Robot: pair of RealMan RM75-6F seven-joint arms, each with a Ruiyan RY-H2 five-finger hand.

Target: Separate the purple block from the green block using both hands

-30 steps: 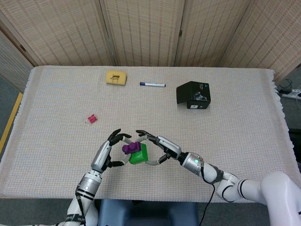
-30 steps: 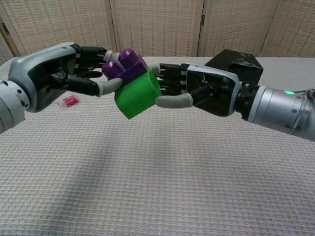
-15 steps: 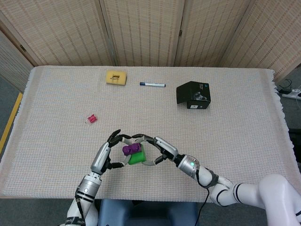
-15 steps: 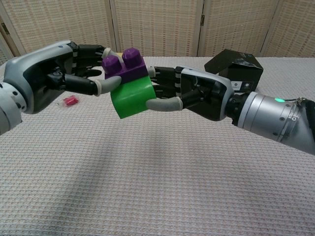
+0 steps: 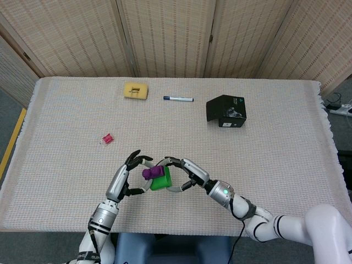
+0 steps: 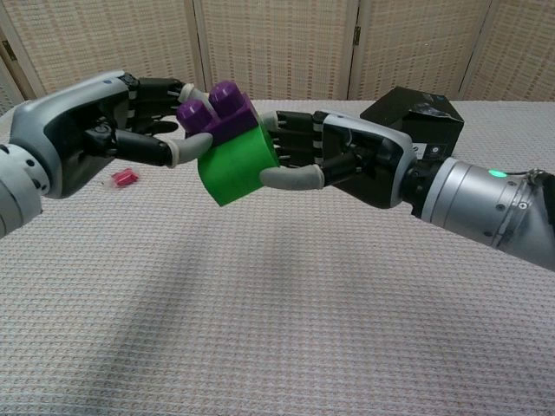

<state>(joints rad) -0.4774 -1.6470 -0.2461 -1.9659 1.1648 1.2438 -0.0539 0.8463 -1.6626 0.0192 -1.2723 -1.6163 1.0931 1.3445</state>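
Observation:
A purple block [image 6: 218, 112] [image 5: 151, 172] sits joined on top of a green block [image 6: 236, 165] [image 5: 161, 181], both lifted above the table. My left hand [image 6: 117, 121] [image 5: 127, 173] pinches the purple block from the left. From the right, my right hand [image 6: 342, 159] [image 5: 186, 173] grips the green block, thumb under its lower edge and fingers behind it. The two blocks are tilted slightly and still touch each other.
A small pink piece [image 5: 107, 138] [image 6: 124, 178] lies on the cloth to the left. At the far side are a yellow sponge-like block [image 5: 136, 90], a marker pen [image 5: 177, 99] and a black box [image 5: 226, 110] [image 6: 414, 118]. A woven cloth [image 5: 275, 143] covers the table.
Both hands with the joined blocks have shifted slightly, and the pair has tilted a little; the right hand drew back a touch to the right. The blocks remain joined.

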